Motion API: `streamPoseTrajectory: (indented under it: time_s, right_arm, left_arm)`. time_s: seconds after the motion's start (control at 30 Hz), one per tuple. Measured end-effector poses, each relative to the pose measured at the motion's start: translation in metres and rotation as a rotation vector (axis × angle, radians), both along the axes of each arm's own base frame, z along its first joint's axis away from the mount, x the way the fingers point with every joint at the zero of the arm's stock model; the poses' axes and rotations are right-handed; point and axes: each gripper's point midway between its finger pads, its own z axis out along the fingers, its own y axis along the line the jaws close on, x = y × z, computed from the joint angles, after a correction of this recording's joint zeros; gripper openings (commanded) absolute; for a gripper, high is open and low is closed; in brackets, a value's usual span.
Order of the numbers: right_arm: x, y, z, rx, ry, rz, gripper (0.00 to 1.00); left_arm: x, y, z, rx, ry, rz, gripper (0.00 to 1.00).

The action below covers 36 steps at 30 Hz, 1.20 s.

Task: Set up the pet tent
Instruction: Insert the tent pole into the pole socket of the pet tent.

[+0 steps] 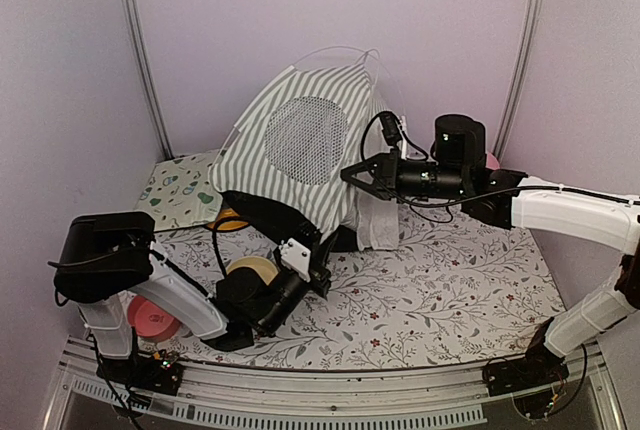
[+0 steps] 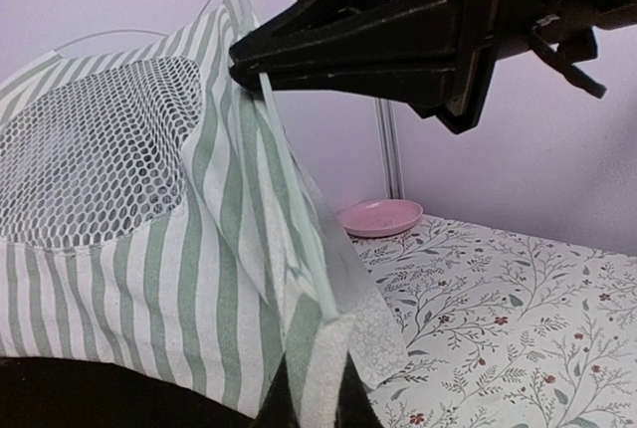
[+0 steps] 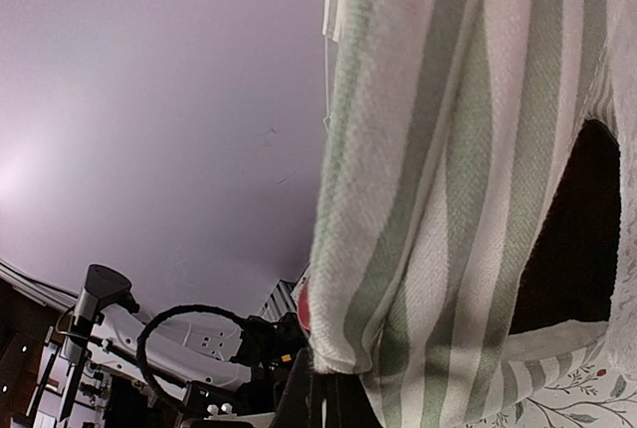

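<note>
**Pet tent** [image 1: 290,185]: striped grey-green and white fabric, half raised at the rear middle of the counter [image 1: 450,280], which carries a flower-print cloth. A round mesh window [image 1: 305,140] faces the overhead camera. A white lace flap [image 1: 380,225] hangs at the tent's lower right, touching the counter.

**Right claw** [image 1: 348,174]: closed tight on the tent's right-hand edge, high up. The left wrist view shows its tips pinching the fabric hem. The hem slants down from the grip.

**Left claw** [image 2: 317,393]: narrow, clamped on the tent's bottom corner, where striped fabric and lace meet. It sits below the right claw, on the same edge.

**Cream mat** [image 1: 180,190]: printed with teal and green shapes, lying flat at rear left. The tent overlaps its right end.

**Pink dish** [image 2: 380,217]: shallow, at rear right near the wall, apart from the tent. It is seen at a low slant, and its inside is empty.

**Plate** [image 1: 252,270]: tan, lying flat beside the left arm.

**Pink disc** [image 1: 152,320]: near left corner, partly behind the left arm.
</note>
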Motion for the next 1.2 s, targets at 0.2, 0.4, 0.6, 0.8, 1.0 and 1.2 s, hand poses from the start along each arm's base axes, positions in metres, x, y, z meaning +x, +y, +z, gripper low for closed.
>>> streamPoseTrajectory:
  time_s: [0.2,0.4,0.6,0.8,1.0,1.2]
  right_arm:
    - [0.0006,-0.0005,0.0,0.0,0.0,-0.001,0.0]
    - [0.0011,-0.0013,0.0001,0.001,0.001,0.002,0.0]
    - [0.001,-0.0016,0.0002,0.002,0.001,0.006,0.0]
    - [0.0017,-0.0027,0.0002,0.003,0.003,0.009,0.0]
    - [0.0018,-0.0031,0.0003,0.003,0.004,0.012,0.0]
    - [0.0017,-0.0032,0.0003,0.004,0.004,0.013,0.0]
  left_arm:
    - [0.0,-0.0001,0.0003,-0.001,0.0,0.0,0.0]
    - [0.0001,-0.0003,0.0008,-0.003,0.0,0.0,0.0]
    - [0.0002,-0.0008,0.0005,-0.003,0.0,0.0,0.0]
    - [0.0002,-0.0011,0.0012,-0.005,0.0,-0.001,0.0]
    - [0.0,-0.0013,0.0013,-0.005,-0.001,-0.003,0.0]
    - [-0.0001,-0.0014,0.0014,-0.006,-0.001,-0.003,0.0]
